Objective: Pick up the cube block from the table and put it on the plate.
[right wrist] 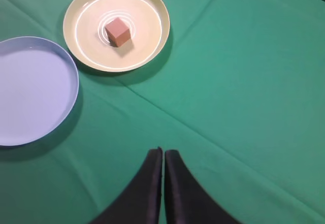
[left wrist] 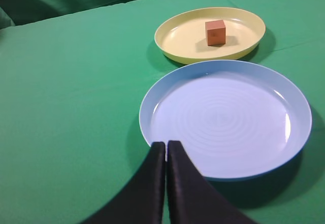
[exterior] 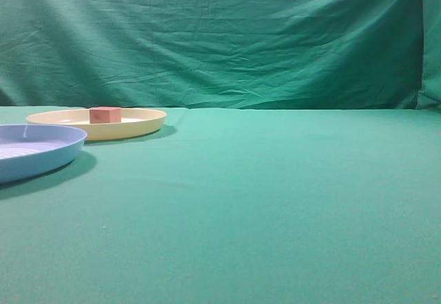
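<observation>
The reddish-brown cube block (exterior: 105, 115) sits inside the pale yellow plate (exterior: 141, 123) at the far left of the green table (exterior: 275, 194). It also shows in the left wrist view (left wrist: 215, 32) on the plate (left wrist: 177, 43) and in the right wrist view (right wrist: 118, 31) on the plate (right wrist: 86, 36). My left gripper (left wrist: 166, 144) is shut and empty, over the near rim of the light blue plate. My right gripper (right wrist: 163, 152) is shut and empty, above bare cloth well short of the cube. Neither gripper shows in the exterior view.
A light blue round plate (exterior: 48, 158) with a ridged inside lies beside the yellow plate, nearer the front; it also shows in the left wrist view (left wrist: 172, 97) and the right wrist view (right wrist: 30, 92). A green cloth backdrop (exterior: 220, 35) hangs behind the table.
</observation>
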### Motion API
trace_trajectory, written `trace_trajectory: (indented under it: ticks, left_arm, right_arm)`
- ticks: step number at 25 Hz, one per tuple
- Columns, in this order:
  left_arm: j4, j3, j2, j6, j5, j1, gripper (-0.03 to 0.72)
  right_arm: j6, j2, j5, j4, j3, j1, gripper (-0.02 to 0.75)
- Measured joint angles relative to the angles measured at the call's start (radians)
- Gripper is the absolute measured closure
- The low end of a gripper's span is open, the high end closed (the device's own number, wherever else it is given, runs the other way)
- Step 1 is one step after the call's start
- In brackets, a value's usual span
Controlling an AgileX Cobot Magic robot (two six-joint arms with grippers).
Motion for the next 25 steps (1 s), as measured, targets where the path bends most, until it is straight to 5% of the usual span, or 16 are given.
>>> trace_trajectory:
  ticks: [4,10,19,25]
  left_arm:
    - [0.0,0.0,0.0,0.0,0.0,0.0,0.688]
    - [0.0,0.0,0.0,0.0,0.0,0.0,0.688]
    - [0.0,0.0,0.0,0.0,0.0,0.0,0.688]
    - [0.0,0.0,0.0,0.0,0.0,0.0,0.688]
  right_arm:
    - [-0.009,-0.2,-0.107,0.026,0.208,-0.001,0.738]
    - [-0.016,-0.411,-0.064,0.055,0.383,-0.001,0.738]
    - [0.105,-0.63,-0.117,-0.066,0.586,-0.004,0.738]
    - [0.134,-0.87,-0.272,-0.086,0.8,-0.158,0.738]
